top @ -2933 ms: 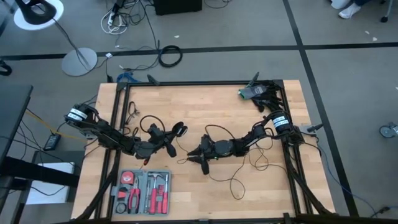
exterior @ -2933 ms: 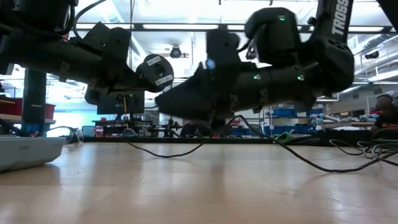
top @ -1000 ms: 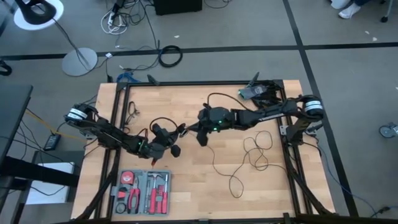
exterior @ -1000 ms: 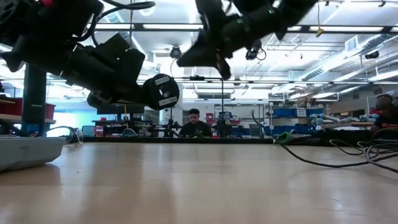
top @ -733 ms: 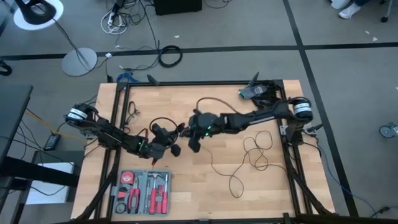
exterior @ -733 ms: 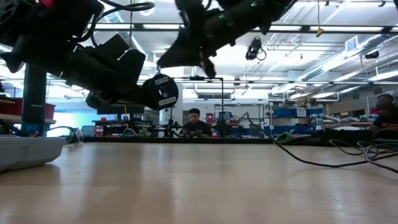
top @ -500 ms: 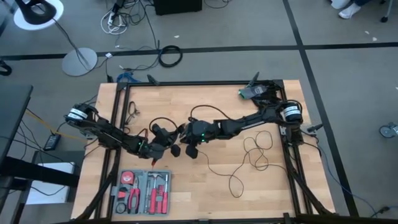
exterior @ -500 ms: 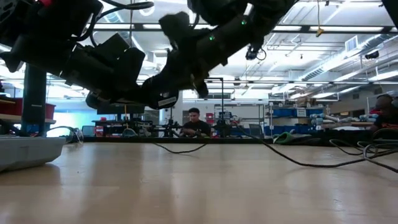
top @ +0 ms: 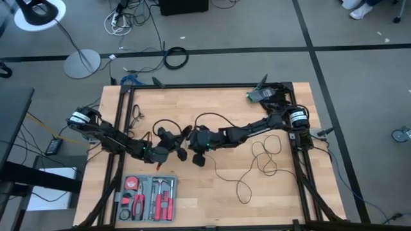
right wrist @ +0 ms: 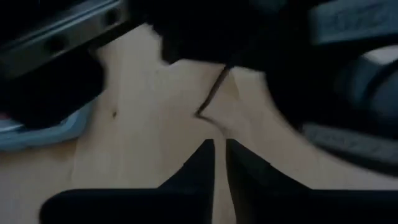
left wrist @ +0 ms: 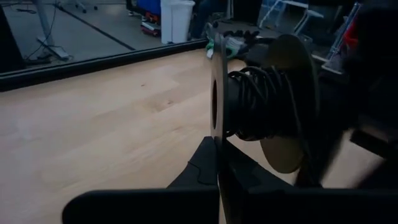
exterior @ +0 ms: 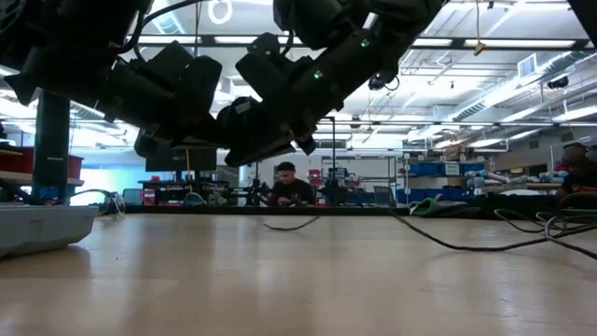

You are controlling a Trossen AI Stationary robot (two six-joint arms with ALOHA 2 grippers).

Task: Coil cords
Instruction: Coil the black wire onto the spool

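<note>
Two claws meet mid-table. Left claw [top: 174, 149] clenched on spool [left wrist: 261, 99], cord [top: 253, 163] partly wound, rest loose to right. Right claw [top: 196, 153] nearly closed, grip unclear. Feed turns snug, keep tension.

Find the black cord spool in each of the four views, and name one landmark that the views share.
High view: spool just left of the wooden table centre.
Low view: upper left of centre, raised, mostly hidden among the dark arms.
Left wrist view: spool centre-right, edge-on, cord wound on its hub.
Right wrist view: cannot be made out.
Shared landmark: the wooden table.
</note>
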